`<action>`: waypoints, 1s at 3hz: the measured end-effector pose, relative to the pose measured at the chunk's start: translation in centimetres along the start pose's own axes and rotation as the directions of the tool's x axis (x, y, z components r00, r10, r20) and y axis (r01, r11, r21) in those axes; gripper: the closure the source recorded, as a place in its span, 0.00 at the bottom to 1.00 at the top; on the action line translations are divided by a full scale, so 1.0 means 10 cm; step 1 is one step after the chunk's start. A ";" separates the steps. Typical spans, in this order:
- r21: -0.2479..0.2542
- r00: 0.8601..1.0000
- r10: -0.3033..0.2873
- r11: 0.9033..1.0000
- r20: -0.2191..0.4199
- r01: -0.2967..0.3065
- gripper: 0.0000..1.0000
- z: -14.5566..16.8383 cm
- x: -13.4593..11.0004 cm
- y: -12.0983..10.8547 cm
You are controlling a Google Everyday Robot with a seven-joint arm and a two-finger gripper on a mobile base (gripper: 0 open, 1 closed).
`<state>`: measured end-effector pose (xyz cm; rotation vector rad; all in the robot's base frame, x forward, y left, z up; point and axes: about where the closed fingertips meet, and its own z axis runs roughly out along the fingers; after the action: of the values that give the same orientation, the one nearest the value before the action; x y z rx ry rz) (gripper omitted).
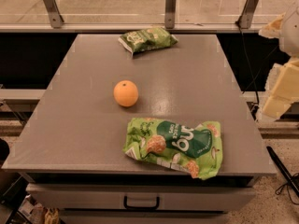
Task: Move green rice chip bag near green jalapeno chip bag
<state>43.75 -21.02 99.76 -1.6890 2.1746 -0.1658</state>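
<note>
Tabletop (196, 78), grey, fills most of the view. The green rice chip bag (175, 146) lies flat and crinkled at the near edge, right of centre. The gripper (280, 90), pale and blocky, hangs beyond the table's right side, farther back than that bag, to its right and well apart from it; whether it is wide or narrow I cannot tell. The green jalapeno chip bag (147, 39) lies at the far edge. An orange (125, 93) sits between the two bags.
</note>
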 end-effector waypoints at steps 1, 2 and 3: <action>0.000 1.000 0.000 1.000 0.000 0.000 0.00 0.00 0.00 0.00; -0.014 1.000 0.011 1.000 0.013 -0.011 0.00 0.06 -0.04 0.02; -0.068 0.996 0.052 0.997 0.067 -0.047 0.00 0.32 -0.14 0.17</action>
<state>43.65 -18.77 96.56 -1.6488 2.1912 -0.0219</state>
